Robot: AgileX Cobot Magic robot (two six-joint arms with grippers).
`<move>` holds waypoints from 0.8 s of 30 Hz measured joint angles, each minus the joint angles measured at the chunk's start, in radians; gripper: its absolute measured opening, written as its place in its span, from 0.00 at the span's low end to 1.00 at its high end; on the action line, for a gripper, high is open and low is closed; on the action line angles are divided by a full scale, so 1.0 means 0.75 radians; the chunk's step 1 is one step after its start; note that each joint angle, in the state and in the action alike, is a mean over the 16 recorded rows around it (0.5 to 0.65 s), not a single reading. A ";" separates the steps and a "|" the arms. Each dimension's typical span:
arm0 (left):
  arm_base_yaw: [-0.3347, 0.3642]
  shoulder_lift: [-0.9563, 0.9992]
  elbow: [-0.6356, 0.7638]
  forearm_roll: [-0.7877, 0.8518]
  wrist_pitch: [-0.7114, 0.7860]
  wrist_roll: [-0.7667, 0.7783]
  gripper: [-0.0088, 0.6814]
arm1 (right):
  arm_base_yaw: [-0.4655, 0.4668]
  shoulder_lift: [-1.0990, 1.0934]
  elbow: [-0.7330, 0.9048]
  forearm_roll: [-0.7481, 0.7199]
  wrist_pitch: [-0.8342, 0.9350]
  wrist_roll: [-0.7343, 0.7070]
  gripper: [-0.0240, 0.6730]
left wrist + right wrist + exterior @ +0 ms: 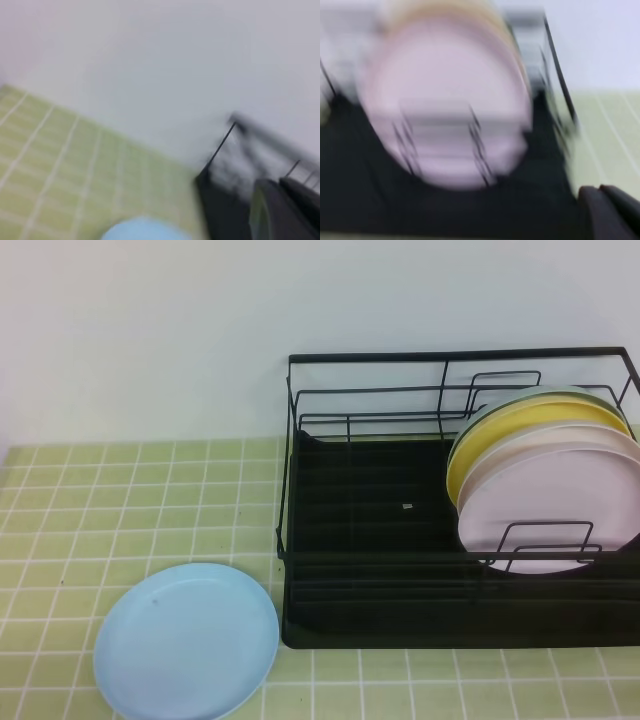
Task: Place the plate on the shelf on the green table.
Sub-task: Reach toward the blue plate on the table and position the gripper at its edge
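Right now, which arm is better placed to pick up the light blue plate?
Left, probably. The plate lies flat on the green table, left of the shelf, and shows in the left wrist view; the right wrist view faces the pink plate.

1. the plate (187, 642): round, plain light blue, shallow rim; lies flat near the front edge of the green table (120, 510), left of the shelf and just apart from its front left corner.
2. the shelf (400, 540): black wire rack with a black tray base, standing on the table's right side, toward the back edge.
3. the green table: pale yellow-green square tiles, white grout.
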 joint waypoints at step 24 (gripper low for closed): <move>0.000 0.035 -0.189 -0.566 -0.386 0.122 0.01 | 0.000 0.046 -0.383 0.169 -0.197 0.102 0.03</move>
